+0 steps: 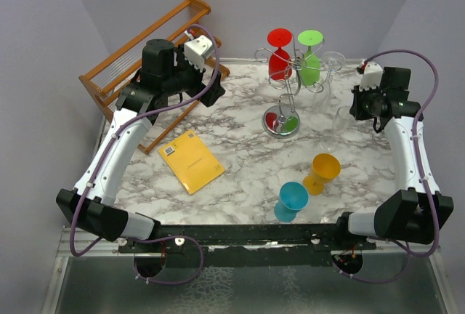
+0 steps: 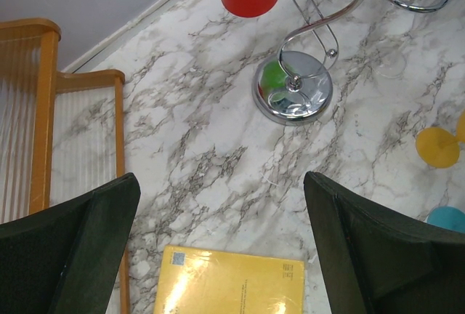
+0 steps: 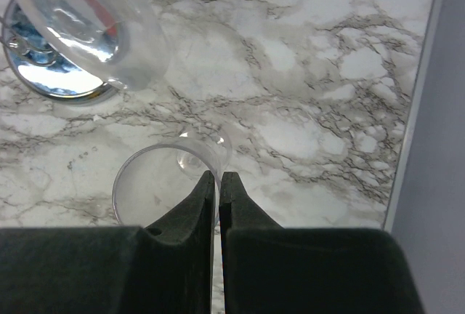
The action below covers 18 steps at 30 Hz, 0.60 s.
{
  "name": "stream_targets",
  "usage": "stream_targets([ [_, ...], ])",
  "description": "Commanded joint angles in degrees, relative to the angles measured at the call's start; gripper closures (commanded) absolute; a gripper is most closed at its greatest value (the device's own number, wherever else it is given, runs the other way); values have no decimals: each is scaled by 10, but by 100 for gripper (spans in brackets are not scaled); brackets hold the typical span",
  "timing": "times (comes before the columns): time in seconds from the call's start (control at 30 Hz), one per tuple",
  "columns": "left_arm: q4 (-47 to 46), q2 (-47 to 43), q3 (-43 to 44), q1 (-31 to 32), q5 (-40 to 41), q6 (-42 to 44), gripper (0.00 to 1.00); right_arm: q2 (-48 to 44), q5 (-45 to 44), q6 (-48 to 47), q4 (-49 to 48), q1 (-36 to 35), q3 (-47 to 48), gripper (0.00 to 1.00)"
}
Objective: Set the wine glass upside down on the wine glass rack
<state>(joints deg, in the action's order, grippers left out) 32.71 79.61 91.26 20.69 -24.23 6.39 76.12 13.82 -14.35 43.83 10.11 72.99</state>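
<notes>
The right hand point(image 3: 219, 177) is pressed together, apparently pinching the thin rim wall of the upright wine glass point(image 3: 145, 194), which stands directly under it on the tabletop point(image 3: 320, 110).

Risk: an edge pinch on smooth glass can slip or twist during inversion.

The wine glass rack point(image 1: 293, 92) stands ahead-left of this hand. A hung clear glass point(image 3: 80, 23) on its nearest arm obstructs the approach. The red glass point(image 1: 279, 58) and green glass point(image 1: 310, 63) hang beyond.

The left hand point(image 2: 218, 183) is spread and empty.

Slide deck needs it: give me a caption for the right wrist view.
Right gripper pinching the rim of a clear wine glass on the marble table.
</notes>
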Motion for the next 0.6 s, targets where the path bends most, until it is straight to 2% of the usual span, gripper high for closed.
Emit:
stream_targets([
  [0.0, 0, -18, 8, -4, -14, 8, 1, -25, -75, -16, 3, -2, 38, 98],
  [0.2, -1, -18, 8, -4, -12, 9, 1, -17, -97, -20, 6, -2, 99, 98],
  [0.3, -3, -19, 9, -5, -6, 6, 1, -11, -135, -30, -11, -2, 142, 98],
  [0.4, -3, -20, 10, -7, 2, 1, 1, 0, -169, -44, -35, -2, 202, 98],
  [0.57, -11, -21, 15, -14, 21, -14, 1, 16, -151, -47, -75, -2, 319, 99],
])
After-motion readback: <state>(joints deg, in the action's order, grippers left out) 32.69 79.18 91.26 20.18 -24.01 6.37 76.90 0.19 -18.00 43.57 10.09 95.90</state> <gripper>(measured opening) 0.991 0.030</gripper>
